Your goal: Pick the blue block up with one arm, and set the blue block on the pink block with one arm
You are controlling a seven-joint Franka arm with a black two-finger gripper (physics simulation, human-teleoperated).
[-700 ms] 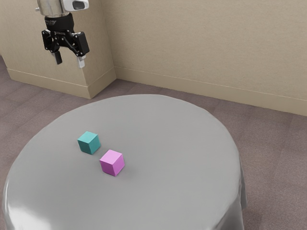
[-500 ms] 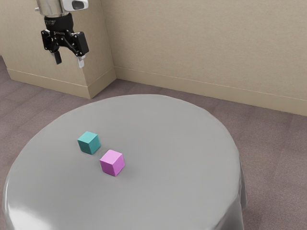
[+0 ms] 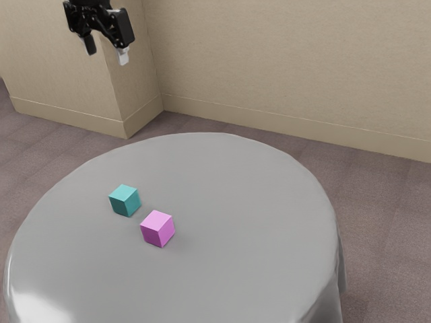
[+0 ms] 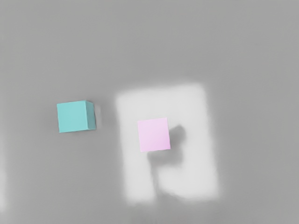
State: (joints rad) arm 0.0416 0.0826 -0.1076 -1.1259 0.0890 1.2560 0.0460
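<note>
A teal-blue block rests on the round grey table, left of centre. Close beside it, toward the front and the exterior view's right, sits the pink block; the two stand apart. My gripper hangs high above the table at the exterior view's upper left, open with nothing between its fingers. The wrist view looks down from far up on the blue block and the pink block, side by side with a gap between them.
The table's grey cloth drapes over its edge. A beige wall corner with a skirting board stands behind the table, below the gripper. A bright light patch lies on the cloth around the pink block.
My gripper has risen and shifted slightly toward the exterior view's right, still open. Both blocks have stayed where they were.
</note>
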